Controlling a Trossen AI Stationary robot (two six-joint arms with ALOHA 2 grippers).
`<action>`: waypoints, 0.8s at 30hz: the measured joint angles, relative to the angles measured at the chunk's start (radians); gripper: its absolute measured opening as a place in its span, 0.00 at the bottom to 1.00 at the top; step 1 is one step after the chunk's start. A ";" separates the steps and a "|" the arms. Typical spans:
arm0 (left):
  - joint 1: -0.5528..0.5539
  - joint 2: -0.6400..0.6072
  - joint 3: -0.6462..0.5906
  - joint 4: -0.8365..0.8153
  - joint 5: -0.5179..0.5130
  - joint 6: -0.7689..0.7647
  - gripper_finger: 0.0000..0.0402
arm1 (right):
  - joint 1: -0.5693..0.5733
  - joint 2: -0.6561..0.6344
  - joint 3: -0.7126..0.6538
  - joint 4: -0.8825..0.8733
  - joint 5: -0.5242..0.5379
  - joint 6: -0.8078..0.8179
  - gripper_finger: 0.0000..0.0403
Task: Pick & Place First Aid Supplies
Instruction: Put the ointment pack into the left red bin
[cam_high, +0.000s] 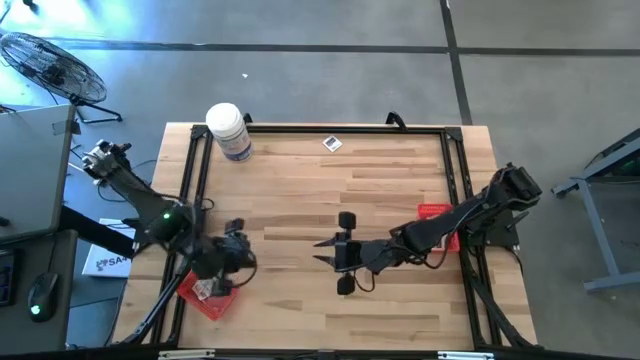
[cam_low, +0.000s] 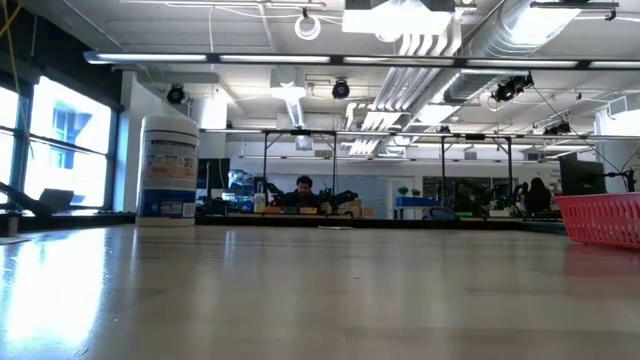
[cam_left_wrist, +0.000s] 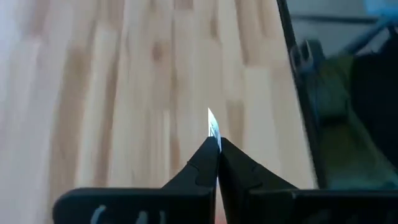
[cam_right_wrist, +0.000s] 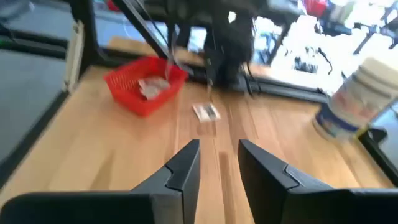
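High view: the left gripper (cam_high: 236, 250) hung over the table's near-left corner beside a red tray (cam_high: 207, 296) holding packets; the right gripper (cam_high: 322, 252) reached to mid-table; another packet (cam_high: 332, 143) lay near the far edge; a white jar (cam_high: 229, 131) stood at the far-left corner.
Low view: jar (cam_low: 167, 167) left, second red tray (cam_low: 603, 219) right.
Left wrist view: fingers (cam_left_wrist: 200, 167) were pinched on a thin white packet (cam_left_wrist: 213, 127).
Right wrist view: jaws stood apart, empty; a packet (cam_right_wrist: 206, 111) lay ahead.
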 joint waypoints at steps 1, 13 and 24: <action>-0.020 0.004 0.024 -0.059 0.012 -0.057 0.00 | 0.000 0.000 0.000 -0.024 0.005 0.016 0.25; -0.299 0.008 -0.091 -0.261 0.195 -0.445 0.00 | -0.030 0.000 0.000 -0.211 0.012 0.168 0.26; -0.327 0.009 -0.315 -0.043 0.226 -0.549 0.00 | -0.030 0.000 0.000 -0.206 0.013 0.168 0.26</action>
